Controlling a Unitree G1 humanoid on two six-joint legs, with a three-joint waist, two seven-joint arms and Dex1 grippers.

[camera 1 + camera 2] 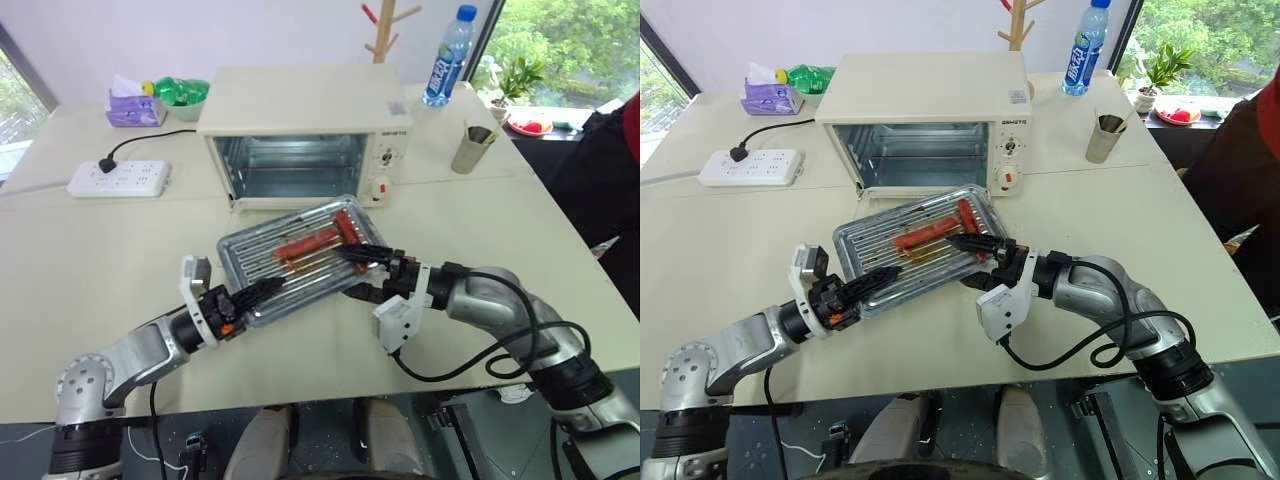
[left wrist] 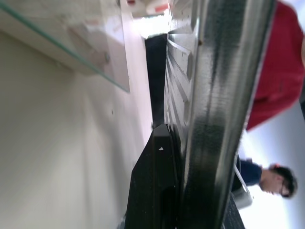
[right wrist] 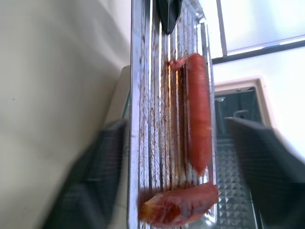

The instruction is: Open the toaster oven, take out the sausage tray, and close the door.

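The cream toaster oven (image 1: 300,100) stands at the back of the table with its cavity showing. Its glass door (image 1: 262,204) lies folded down flat in front. The silver sausage tray (image 1: 250,255) hovers tilted over the door, carrying red sausages (image 1: 312,245). My left gripper (image 1: 262,292) is shut on the tray's near left rim (image 2: 224,95). My right gripper (image 1: 362,272) stands open at the tray's right end, one finger (image 3: 95,181) on each side of the rim, not clamping it. The ribbed base (image 3: 157,119) and a sausage (image 3: 198,114) lie between them.
A white power strip (image 1: 118,178) lies at the left, with a tissue box (image 1: 135,105) and a green bowl (image 1: 180,92) behind it. A water bottle (image 1: 446,58) and a metal cup (image 1: 473,148) stand right of the oven. A person in red (image 1: 620,150) is at the table's right edge.
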